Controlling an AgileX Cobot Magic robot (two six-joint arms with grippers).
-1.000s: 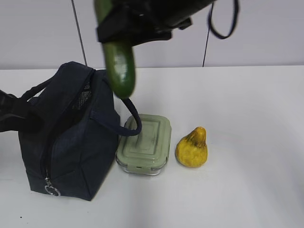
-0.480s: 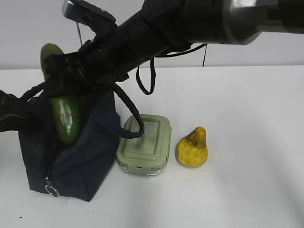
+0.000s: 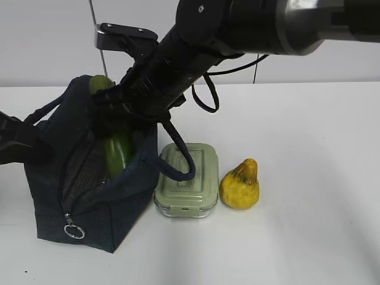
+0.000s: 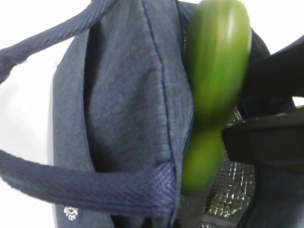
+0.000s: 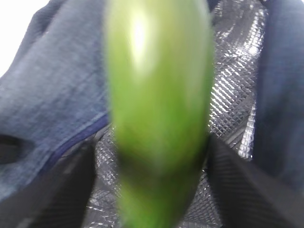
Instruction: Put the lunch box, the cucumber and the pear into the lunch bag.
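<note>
Letting go of the cucumber (image 3: 117,151), the right gripper (image 3: 122,119) has its jaws opening on both sides of it, with the lower end already inside the open mouth of the lunch bag (image 3: 113,208) and the upper tip poking up above the bag's far rim. In the right wrist view the cucumber (image 5: 159,109) runs down between the two dark fingers (image 5: 247,190) toward the silvery quilted lining (image 5: 232,95), blurred. The bag stands near the front left of the table (image 3: 309,237), its zipper undone and the ring pull (image 3: 73,230) hanging low on the front face. One strap handle (image 3: 178,160) droops over the lunch box (image 3: 186,181), which sits just beside the bag's right side; the pear (image 3: 240,184) stands upright just right of the box, close to it. To the right of the pear the white tabletop is bare out to its edge. The left gripper (image 3: 18,142) is at the bag's left side by the other handle; its jaws are closed. Behind the table is a plain pale wall (image 3: 47,41).
</note>
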